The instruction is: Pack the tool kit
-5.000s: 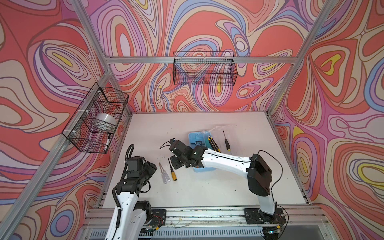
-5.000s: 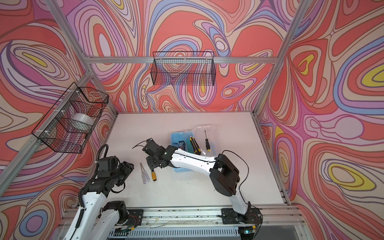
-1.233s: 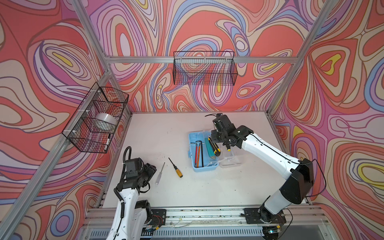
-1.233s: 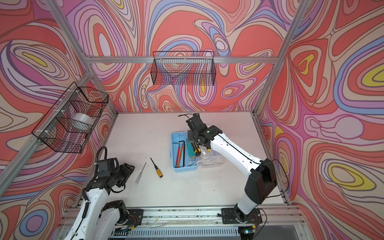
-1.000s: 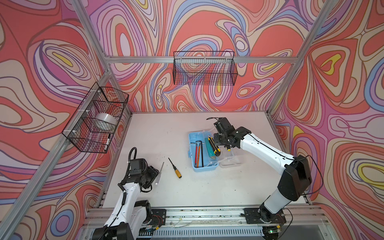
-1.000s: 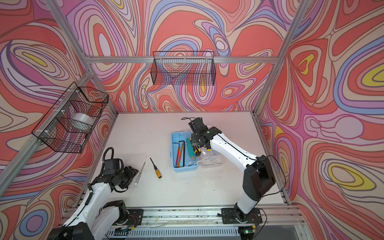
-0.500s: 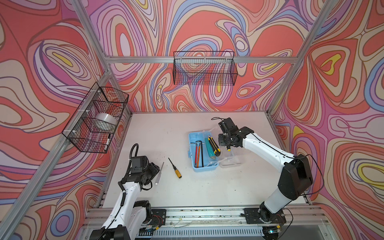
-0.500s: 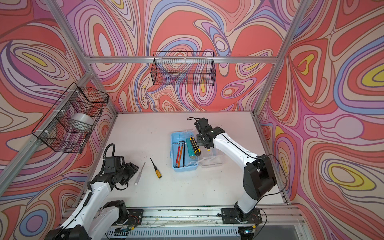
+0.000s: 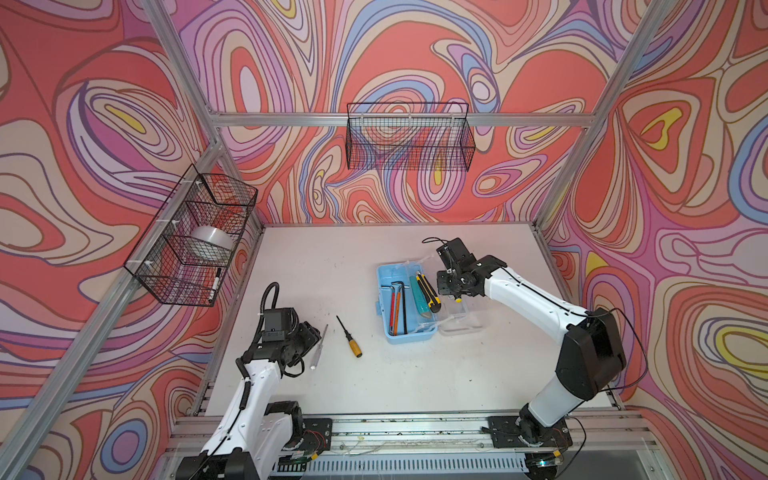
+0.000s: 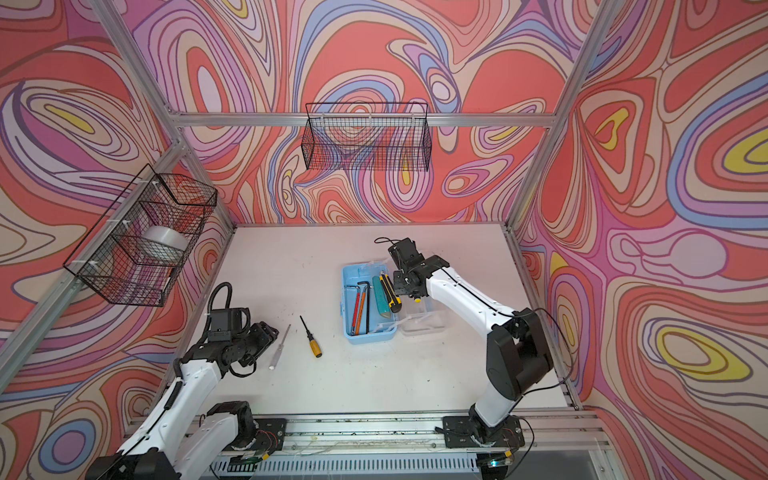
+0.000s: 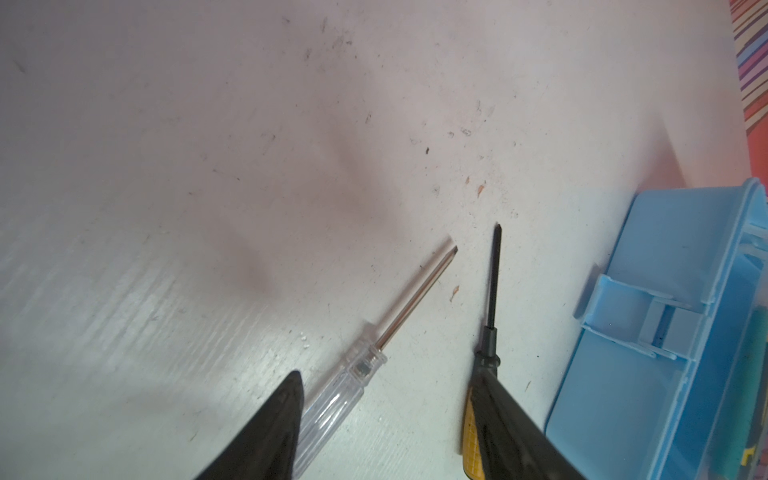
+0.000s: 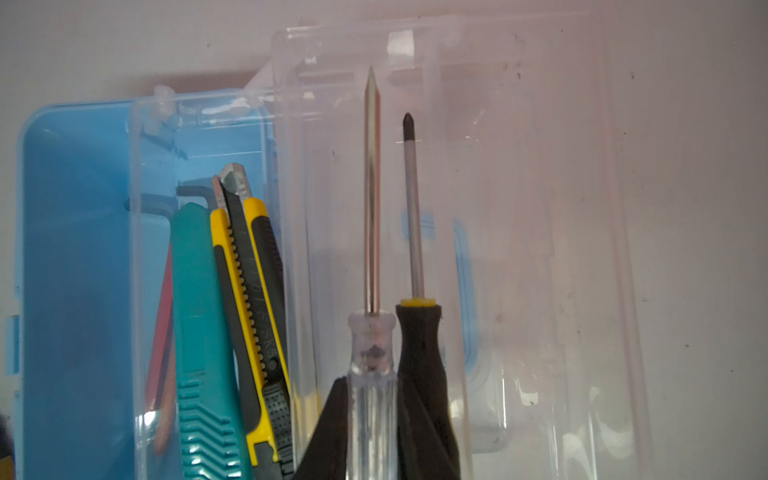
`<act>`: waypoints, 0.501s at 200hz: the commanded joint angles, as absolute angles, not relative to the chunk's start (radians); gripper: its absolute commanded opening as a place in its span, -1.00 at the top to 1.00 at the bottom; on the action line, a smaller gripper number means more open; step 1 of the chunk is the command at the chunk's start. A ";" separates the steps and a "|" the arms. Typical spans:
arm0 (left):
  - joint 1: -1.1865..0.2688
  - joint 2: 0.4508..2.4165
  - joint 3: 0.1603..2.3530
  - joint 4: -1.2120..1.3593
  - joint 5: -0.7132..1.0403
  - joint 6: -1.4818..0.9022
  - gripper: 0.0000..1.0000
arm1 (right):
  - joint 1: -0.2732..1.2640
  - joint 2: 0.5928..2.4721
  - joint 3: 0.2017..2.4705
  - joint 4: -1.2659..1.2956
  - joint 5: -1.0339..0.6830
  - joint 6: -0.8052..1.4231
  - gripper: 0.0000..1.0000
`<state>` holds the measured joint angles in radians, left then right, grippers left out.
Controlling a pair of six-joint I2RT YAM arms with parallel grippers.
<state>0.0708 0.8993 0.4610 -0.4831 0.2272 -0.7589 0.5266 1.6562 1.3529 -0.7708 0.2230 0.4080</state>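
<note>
While two screwdrivers lie loose on the worktop [image 9: 374, 257], both top views show the tool box [image 9: 409, 336] near the worktop's middle, its long sides running from front edge to back edge and its clear lid [image 9: 467, 324] swung flat toward the right edge. Inside lie hex keys [image 9: 397, 305] and two utility knives [image 9: 424, 293]. The right gripper [image 9: 449, 287] hangs over the lid just beside the box; the left gripper [image 9: 312, 332] sits low near the left edge, toward the front, just beside the loose clear-handled screwdriver [image 9: 318, 348], with the orange-handled screwdriver [image 9: 349, 337] just beyond it toward the box. From the left wrist, the left gripper's fingers [image 11: 274, 428] stand spread and pinch nothing: the clear handle lies just inside one finger, the orange handle is partly hidden behind the other, and both shafts point away from the claw. From the right wrist, the right gripper is pressed together on the gripped clear-handled screwdriver [image 12: 371, 249], whose shaft runs parallel to the box's long side; a black-handled screwdriver [image 12: 419, 332] lies tight against it, and I cannot tell whether that one is pinched too or rests on the lid below. I judge the box lies sideways from this claw, toward the left edge, so a short shift that way without turning should suit; the left arm is nearer the two loose tools.
</note>
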 commanded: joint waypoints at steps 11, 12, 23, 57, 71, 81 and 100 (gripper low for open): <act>0.061 0.907 0.489 -0.510 0.213 -0.748 -0.31 | 0.525 1.624 1.364 -0.793 0.219 0.403 0.44; 0.060 0.907 0.489 -0.510 0.213 -0.748 -0.30 | 0.525 1.624 1.366 -0.793 0.219 0.403 0.43; 0.058 0.906 0.492 -0.511 0.216 -0.747 -0.31 | 0.525 1.620 1.381 -0.808 0.227 0.401 0.39; 0.045 0.910 0.506 -0.526 0.208 -0.732 -0.32 | 0.527 1.601 1.412 -0.831 0.229 0.394 0.35; 0.028 0.913 0.543 -0.548 0.186 -0.715 -0.32 | 0.548 1.577 1.420 -0.819 0.229 0.396 0.35; 0.007 0.914 0.568 -0.578 0.153 -0.697 -0.32 | 0.574 1.567 1.436 -0.816 0.237 0.397 0.35; -0.062 0.933 0.607 -0.640 0.063 -0.676 -0.31 | 0.648 1.567 1.473 -0.820 0.256 0.402 0.33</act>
